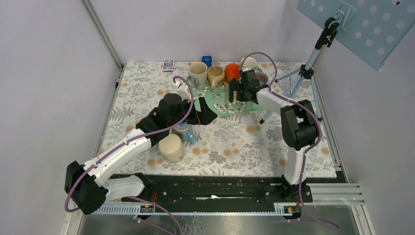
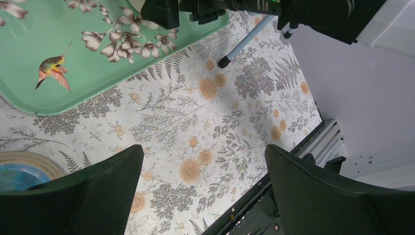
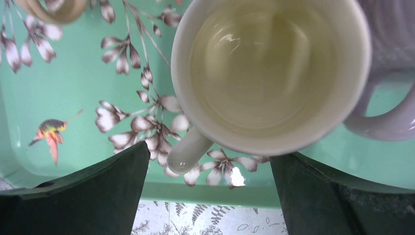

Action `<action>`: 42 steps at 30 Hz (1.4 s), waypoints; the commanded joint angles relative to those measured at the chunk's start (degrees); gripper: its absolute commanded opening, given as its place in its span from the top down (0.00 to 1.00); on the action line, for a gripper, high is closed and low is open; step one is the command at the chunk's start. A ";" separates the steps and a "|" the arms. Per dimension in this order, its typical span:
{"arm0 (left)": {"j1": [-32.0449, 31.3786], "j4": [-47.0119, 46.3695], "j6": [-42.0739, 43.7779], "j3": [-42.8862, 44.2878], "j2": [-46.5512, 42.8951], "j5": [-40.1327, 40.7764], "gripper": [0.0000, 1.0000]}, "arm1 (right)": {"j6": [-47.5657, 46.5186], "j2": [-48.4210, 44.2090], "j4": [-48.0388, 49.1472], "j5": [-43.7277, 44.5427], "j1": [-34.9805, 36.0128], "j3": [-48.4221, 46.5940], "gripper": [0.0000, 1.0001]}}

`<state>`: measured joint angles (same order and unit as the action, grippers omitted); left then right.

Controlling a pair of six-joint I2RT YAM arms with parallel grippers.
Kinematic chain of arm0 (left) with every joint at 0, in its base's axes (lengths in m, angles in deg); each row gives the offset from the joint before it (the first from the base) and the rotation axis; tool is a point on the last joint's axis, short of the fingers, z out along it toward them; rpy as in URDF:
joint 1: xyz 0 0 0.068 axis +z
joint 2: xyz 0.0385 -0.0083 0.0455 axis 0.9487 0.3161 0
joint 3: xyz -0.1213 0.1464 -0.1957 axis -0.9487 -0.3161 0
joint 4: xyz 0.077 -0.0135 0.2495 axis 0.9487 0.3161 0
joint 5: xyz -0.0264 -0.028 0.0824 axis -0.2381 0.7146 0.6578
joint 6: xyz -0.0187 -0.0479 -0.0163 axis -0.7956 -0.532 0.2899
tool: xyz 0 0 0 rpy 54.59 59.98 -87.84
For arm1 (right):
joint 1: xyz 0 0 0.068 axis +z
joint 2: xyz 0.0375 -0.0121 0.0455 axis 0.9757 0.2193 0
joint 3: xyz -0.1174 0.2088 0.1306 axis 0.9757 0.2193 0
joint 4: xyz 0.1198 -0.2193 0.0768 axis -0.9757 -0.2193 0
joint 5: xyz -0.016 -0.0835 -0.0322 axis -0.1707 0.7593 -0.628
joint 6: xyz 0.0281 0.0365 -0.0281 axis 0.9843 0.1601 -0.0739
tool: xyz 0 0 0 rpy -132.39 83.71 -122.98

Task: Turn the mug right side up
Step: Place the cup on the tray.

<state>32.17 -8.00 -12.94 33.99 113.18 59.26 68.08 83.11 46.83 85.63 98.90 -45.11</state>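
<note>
My right claw [image 3: 208, 156] hangs spread wide and empty just beside the cream glazed ceramic mug [image 3: 266, 73], which stands mouth-up on the mint-green flowered tray [image 3: 63, 88], its righting apparently done, while my left claw [image 2: 203, 152], equally agape, hovers over the fern-print tablecloth [image 2: 220, 112].

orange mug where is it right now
In the top view the orange mug is at the green tray's far side, with a beige mug just left of it and a white mug behind it to the right.
</note>
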 commanded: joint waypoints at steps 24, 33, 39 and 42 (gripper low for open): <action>0.29 2.46 -1.90 -0.03 -2.23 6.24 0.01 | 5.95 -8.13 -4.92 4.72 -0.84 -4.19 0.00; 0.24 14.29 -5.50 1.09 -2.57 16.44 0.01 | 9.60 -18.64 -3.87 -0.09 -0.84 4.83 0.00; -0.89 22.98 -11.11 1.51 -3.69 24.64 0.01 | 11.56 -24.00 -1.53 -5.75 -0.74 9.68 0.00; -1.29 27.44 -14.64 2.17 -4.16 30.24 0.01 | 11.46 -25.54 -1.09 -6.94 -0.75 11.00 0.00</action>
<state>31.45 13.12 -22.25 33.95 111.24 79.85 78.46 61.45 43.05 82.27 98.26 -35.21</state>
